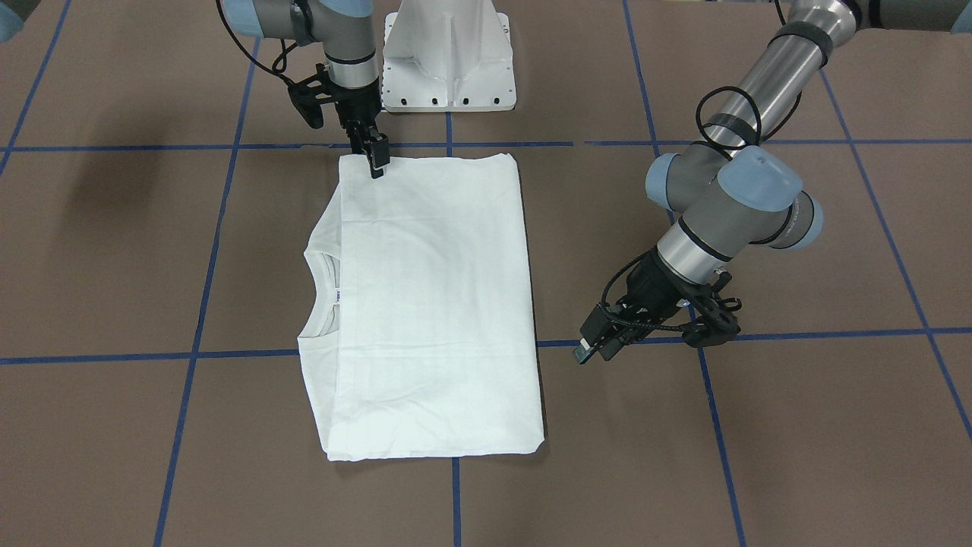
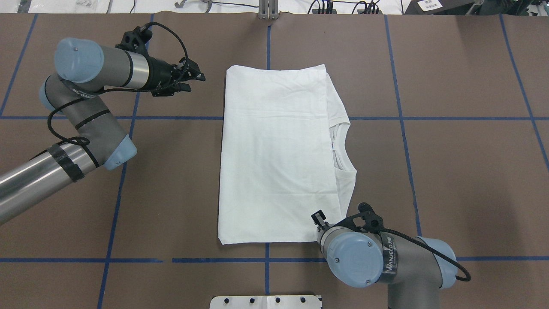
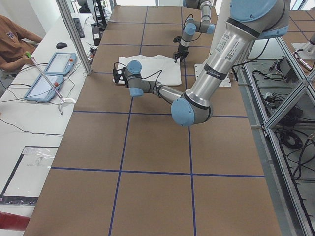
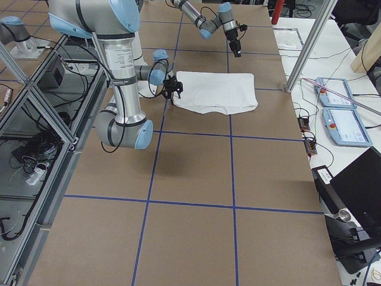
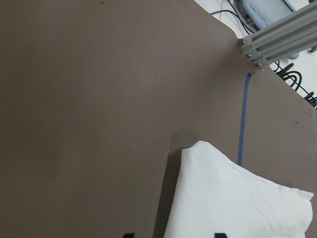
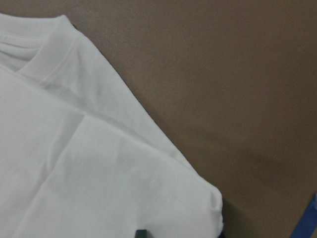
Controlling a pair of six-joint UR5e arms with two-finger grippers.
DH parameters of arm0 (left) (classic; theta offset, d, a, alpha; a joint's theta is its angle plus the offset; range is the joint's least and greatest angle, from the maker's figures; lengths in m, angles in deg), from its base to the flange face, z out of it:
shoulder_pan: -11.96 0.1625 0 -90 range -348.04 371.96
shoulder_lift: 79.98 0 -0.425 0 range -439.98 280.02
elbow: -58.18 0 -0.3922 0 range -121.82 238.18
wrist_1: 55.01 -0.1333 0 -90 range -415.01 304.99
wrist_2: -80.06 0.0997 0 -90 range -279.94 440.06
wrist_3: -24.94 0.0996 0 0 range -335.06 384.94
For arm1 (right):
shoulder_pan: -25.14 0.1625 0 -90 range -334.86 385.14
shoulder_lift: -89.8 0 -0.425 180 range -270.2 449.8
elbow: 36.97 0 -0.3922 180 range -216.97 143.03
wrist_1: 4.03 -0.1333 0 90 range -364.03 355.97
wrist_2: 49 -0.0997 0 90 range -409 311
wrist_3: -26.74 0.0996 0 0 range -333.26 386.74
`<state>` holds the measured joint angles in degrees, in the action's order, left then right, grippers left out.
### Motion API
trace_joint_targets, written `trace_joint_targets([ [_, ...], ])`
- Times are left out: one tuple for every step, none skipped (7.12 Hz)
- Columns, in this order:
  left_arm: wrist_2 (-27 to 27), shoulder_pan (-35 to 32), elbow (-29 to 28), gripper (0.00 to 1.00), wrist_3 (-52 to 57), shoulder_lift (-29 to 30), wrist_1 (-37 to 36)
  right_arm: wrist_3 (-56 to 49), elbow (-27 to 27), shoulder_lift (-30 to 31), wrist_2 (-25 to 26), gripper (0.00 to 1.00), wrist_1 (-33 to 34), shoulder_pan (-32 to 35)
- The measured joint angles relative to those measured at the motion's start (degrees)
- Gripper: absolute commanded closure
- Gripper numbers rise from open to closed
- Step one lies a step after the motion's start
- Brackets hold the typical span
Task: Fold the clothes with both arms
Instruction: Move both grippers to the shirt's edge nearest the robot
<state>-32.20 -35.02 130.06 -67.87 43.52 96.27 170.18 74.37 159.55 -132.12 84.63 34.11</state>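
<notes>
The white T-shirt (image 1: 433,304) lies flat on the brown table, folded into a rectangle, its ribbed collar (image 2: 343,146) showing at one long side. No black text shows on the shirt. My right gripper (image 1: 376,163) hangs low over the shirt's near collar-side corner (image 6: 208,198); it looks open and lifts no cloth, and one fingertip (image 6: 141,232) shows in the right wrist view. It also shows in the overhead view (image 2: 318,218). My left gripper (image 2: 196,78) is open and empty, level with the far hem corner (image 5: 198,148) and a short way off it over bare table.
The white pedestal (image 1: 448,61) stands at the robot's edge just behind the shirt. Blue tape lines (image 2: 403,118) grid the table. An aluminium post (image 5: 277,34) and tablets (image 3: 54,69) stand beyond the far edge, where an operator (image 3: 15,39) sits.
</notes>
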Motion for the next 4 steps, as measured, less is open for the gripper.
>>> trace_joint_targets([
  [0.1, 0.8, 1.2, 0.38, -1.5, -0.5, -0.5, 0.1, 0.1, 0.0, 0.0, 1.0, 0.0, 0.4],
  [0.2, 2.3, 3.8, 0.38, -4.4, -1.0, -1.9, 0.2, 0.4, 0.0, 0.0, 1.0, 0.0, 0.8],
  [0.8, 4.6, 7.5, 0.38, -7.4, -2.2, -4.1, 0.2, 0.5, 0.0, -0.1, 1.0, 0.0, 1.4],
  [2.4, 7.7, 12.5, 0.38, -10.0, -5.3, -5.8, 0.2, 0.6, -0.1, -0.2, 1.0, 0.1, 2.0],
])
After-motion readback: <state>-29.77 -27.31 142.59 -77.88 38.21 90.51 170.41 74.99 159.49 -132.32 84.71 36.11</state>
